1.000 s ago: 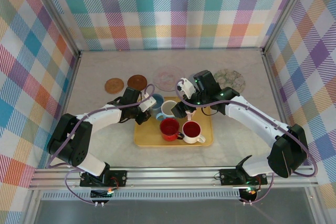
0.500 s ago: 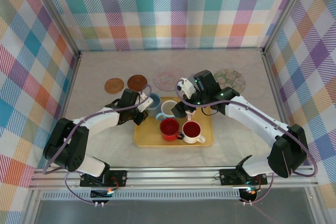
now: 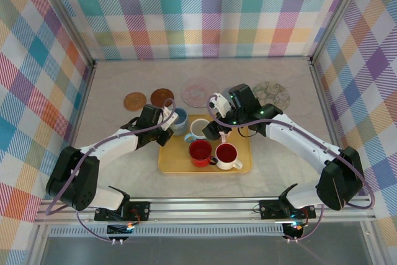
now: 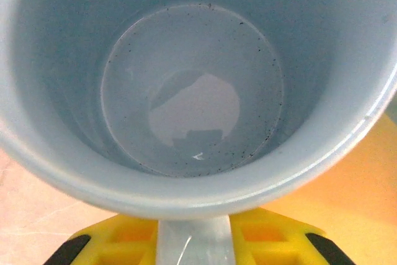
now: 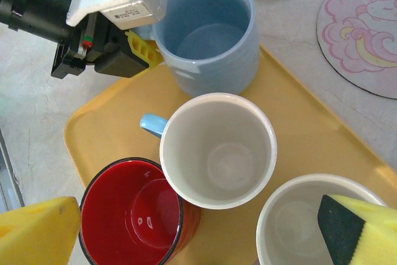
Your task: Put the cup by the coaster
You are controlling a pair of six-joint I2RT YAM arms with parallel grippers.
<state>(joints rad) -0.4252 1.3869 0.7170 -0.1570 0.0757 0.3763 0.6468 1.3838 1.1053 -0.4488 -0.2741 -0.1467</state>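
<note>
A pale blue cup [image 3: 180, 118] hangs at the far left corner of the yellow tray [image 3: 239, 164]. My left gripper [image 3: 166, 120] is shut on its handle [image 4: 195, 240], with a yellow finger [image 4: 105, 243] on either side. In the left wrist view the empty cup inside [image 4: 192, 91] fills the frame. Just beyond it lie a dark brown coaster [image 3: 162, 97] and a pink unicorn coaster [image 3: 198, 91]. My right gripper [image 3: 217, 130] hovers open over the tray, above a white cup with a blue handle [image 5: 217, 150]; nothing sits between its fingertips [image 5: 37, 231].
The tray also holds a red cup [image 5: 133, 215] and another white cup [image 5: 304, 221]. A lighter cork coaster [image 3: 134, 101] lies at the far left and a floral one [image 3: 271, 95] at the far right. Checked walls enclose the table.
My left gripper has carried the pale blue cup a little back and to the left, toward the brown coaster. The right arm has stayed still.
</note>
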